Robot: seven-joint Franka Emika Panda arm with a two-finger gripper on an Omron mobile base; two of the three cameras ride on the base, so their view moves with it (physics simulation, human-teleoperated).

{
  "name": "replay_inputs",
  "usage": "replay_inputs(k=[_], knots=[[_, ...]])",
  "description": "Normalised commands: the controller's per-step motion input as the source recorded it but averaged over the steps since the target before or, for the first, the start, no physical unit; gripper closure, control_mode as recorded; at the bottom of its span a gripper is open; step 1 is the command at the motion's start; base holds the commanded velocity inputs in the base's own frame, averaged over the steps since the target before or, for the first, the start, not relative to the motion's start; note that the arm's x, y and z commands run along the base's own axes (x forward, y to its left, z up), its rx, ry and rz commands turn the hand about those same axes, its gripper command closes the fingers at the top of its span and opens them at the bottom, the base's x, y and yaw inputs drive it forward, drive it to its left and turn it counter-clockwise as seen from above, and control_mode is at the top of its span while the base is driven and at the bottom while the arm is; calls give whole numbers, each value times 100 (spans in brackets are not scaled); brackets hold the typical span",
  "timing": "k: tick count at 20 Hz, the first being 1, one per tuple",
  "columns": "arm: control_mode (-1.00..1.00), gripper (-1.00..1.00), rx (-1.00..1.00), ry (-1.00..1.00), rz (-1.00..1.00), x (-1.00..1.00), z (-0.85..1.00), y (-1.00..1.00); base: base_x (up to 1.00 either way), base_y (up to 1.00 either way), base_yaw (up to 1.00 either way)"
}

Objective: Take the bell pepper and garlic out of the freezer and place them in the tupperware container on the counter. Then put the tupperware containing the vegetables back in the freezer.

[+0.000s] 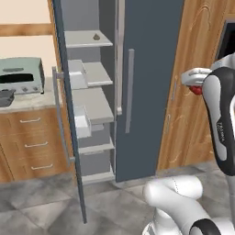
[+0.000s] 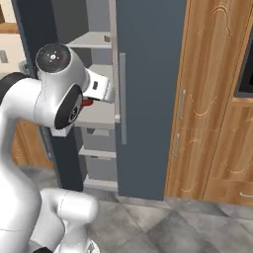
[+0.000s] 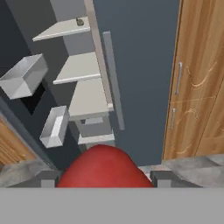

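Hand view shows the bell pepper (image 3: pixel 105 167) wedged between the two fingertips (image 3: pixel 162 177), so the gripper's (image 3: pixel 105 178) jaws stand fairly wide simply because they are closed around it, held clear in front of the open freezer (image 3: pixel 144 65), presumably for carrying to the counter (image 1: pixel 27 102).
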Motion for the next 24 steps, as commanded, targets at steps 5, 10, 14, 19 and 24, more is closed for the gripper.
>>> replay_inputs(k=[5, 10, 14, 19, 24], knots=[[100, 100, 0, 0, 0, 0, 0, 0, -59, 100, -4], [100, 100, 0, 0, 0, 0, 0, 0, -8, 100, -8], [100, 100, 0, 0, 0, 0, 0, 0, -4, 100, -8], [100, 100, 0, 0, 0, 0, 0, 0, 4, 100, -9], [100, 100, 0, 0, 0, 0, 0, 0, 60, 94, -8]])
